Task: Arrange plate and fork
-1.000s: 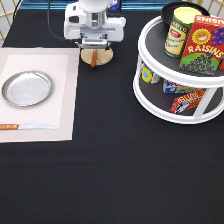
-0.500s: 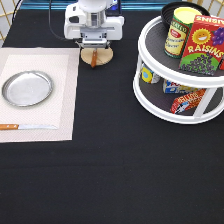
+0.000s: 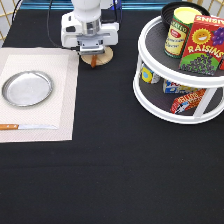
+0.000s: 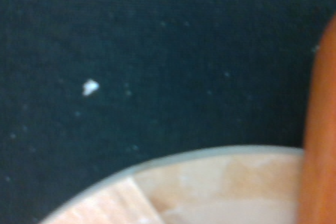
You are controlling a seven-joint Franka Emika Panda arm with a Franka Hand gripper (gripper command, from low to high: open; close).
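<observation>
I've got the gripper (image 3: 93,56) low at the exterior view's top, left of centre, sitting right over the wooden disc (image 3: 101,59). The white hand body covers the fingers from this angle, but the claw is spread open. A thin brown shaft pokes out just below the hand, lying across the disc; that looks like the fork (image 3: 93,62), though only a sliver of its handle shows and the tines are hidden.

On the wrist view I'm reading the pale, grained edge of the wooden disc (image 4: 202,190) against the black table cloth (image 4: 150,75), with an orange-brown handle (image 4: 322,125) running along one side, overlapping the disc's rim. That matches the fork's wooden handle.

The plate (image 3: 27,88) is over on the exterior view's left, lying flat on the beige placemat (image 3: 62,75), well apart from the gripper. Below it on the same mat lies the knife (image 3: 27,126), its handle toward the exterior view's left and its blade pointing right, parallel to the mat's lower edge. No fork beside the plate yet.

On the exterior view's right stands the white two-tier turntable rack (image 3: 175,75). Its upper shelf carries a can (image 3: 179,31), a red raisins box (image 3: 206,45) and a black bowl (image 3: 172,10) behind them; small packets sit on the lower shelf.
</observation>
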